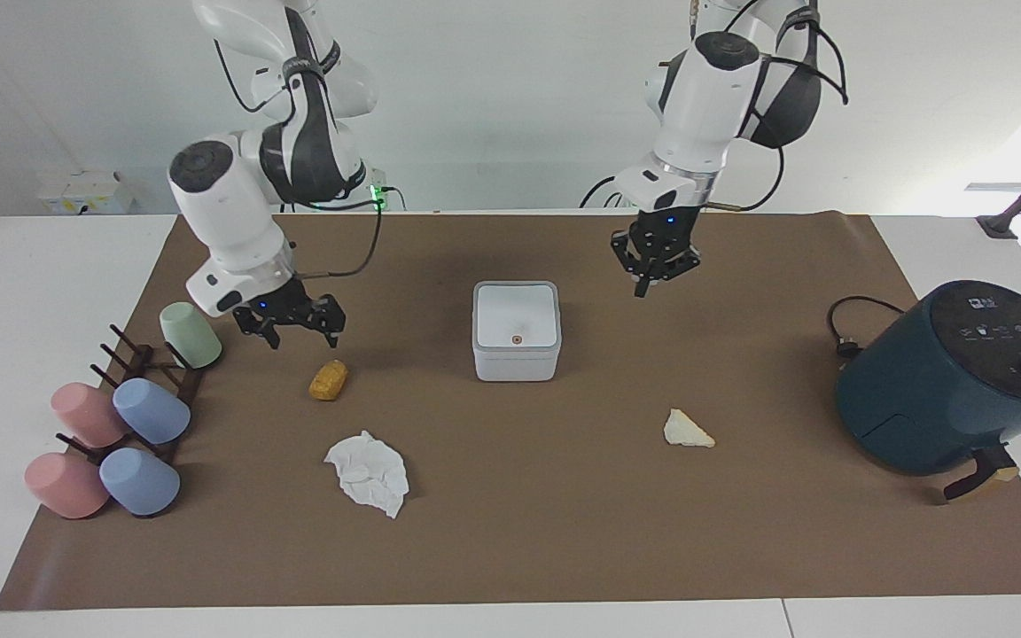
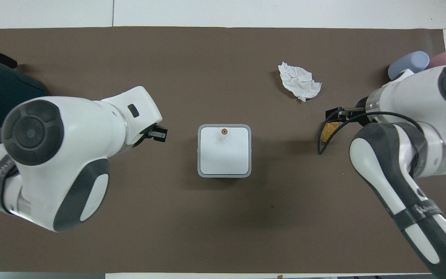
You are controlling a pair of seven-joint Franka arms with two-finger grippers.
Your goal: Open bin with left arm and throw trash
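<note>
The white-grey bin [image 1: 516,332] stands mid-mat with its lid down, also in the overhead view [image 2: 224,151]. My left gripper [image 1: 652,282] hangs in the air beside the bin, toward the left arm's end [image 2: 157,133]. My right gripper [image 1: 305,339] is open and empty, well above the mat at the yellow-brown lump [image 1: 328,379], between it and the green cup. In the overhead view the right gripper [image 2: 333,115] partly covers the lump [image 2: 326,133]. The crumpled tissue [image 1: 369,472] [image 2: 299,81] and the cream wedge [image 1: 686,430] lie farther from the robots than the bin. The left arm hides the wedge in the overhead view.
A dark teal air fryer [image 1: 954,381] with its cable [image 1: 847,328] stands at the left arm's end of the table. A rack of pastel cups [image 1: 120,416] stands at the right arm's end, with the green cup [image 1: 190,335] close to the right gripper.
</note>
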